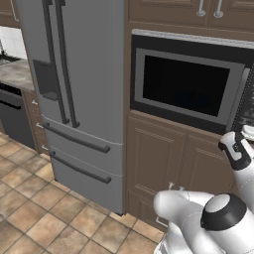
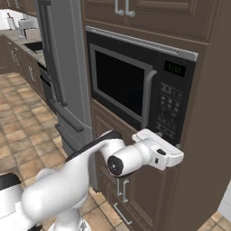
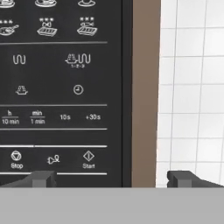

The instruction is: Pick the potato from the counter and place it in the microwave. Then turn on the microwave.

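Your end effector [image 3: 111, 178] is spread wide and holds nothing, right up at the button panel [image 2: 170, 104] on the right of the microwave [image 2: 131, 85]. Its door [image 2: 121, 83] is shut. The surface [image 1: 16, 73] lies far left, beyond the fridge [image 1: 74, 89].

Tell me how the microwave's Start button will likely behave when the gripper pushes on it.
The Start button looks printed flush on the flat black panel, so it probably barely moves and gives little feel. The glossy face may let a fingertip slide sideways. The microwave sits built into the cabinet, so it should not shift.
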Controlling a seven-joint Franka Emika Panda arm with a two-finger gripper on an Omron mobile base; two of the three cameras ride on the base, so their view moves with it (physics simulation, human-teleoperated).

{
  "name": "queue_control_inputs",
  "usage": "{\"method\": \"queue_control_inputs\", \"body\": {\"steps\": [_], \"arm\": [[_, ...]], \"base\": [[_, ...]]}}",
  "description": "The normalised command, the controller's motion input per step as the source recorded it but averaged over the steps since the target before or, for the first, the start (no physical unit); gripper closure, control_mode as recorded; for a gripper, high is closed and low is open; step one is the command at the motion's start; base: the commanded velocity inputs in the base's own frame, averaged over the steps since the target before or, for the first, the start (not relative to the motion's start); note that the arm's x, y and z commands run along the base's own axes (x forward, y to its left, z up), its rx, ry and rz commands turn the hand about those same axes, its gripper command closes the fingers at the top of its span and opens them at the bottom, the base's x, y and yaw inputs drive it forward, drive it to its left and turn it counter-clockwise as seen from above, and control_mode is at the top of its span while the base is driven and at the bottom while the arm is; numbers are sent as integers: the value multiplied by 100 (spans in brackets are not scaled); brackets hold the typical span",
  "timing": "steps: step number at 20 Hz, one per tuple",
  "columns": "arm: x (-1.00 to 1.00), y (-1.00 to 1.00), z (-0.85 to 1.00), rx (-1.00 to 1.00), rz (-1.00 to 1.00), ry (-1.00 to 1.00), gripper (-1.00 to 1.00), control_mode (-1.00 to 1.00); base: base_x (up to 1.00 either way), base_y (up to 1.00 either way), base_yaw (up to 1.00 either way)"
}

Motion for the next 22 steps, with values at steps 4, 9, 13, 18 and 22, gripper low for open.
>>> {"method": "queue_control_inputs", "body": {"steps": [4,9,13,18,22], "arm": [[9,-23,0,0,0,0,-100,-100],[0,-24,0,0,0,0,-100,-100],[0,-18,0,0,0,0,-100,-100],[0,-7,0,0,0,0,-100,-100],[0,-3,0,0,0,0,-100,-100]], "base": [[0,0,0],[0,0,0],[0,0,0],[0,0,0],[0,0,0]]}}
